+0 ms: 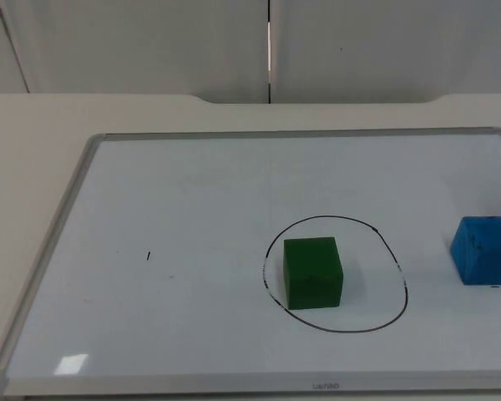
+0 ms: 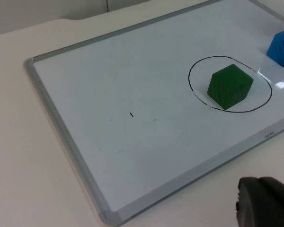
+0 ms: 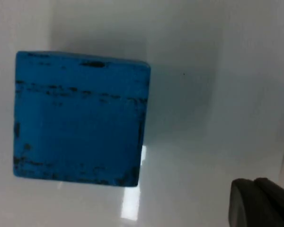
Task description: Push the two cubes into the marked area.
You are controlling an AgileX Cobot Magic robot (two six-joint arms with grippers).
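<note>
A green cube (image 1: 313, 272) sits inside a black hand-drawn oval (image 1: 334, 218) on the whiteboard (image 1: 192, 200). A blue cube (image 1: 484, 250) with scuffed paint rests on the board to the right of the oval, outside its line. In the left wrist view the green cube (image 2: 230, 86) and the blue cube (image 2: 282, 47) lie far ahead of my left gripper (image 2: 267, 203), which is over the bare table off the board's front edge. My right gripper (image 3: 260, 203) hovers close beside the blue cube (image 3: 80, 118), apart from it.
The whiteboard has a raised grey frame (image 1: 58, 225) and lies on the pale table (image 1: 33, 134). A small black pen mark (image 1: 149, 256) is on its left half. A grey partition wall (image 1: 150, 42) closes the back.
</note>
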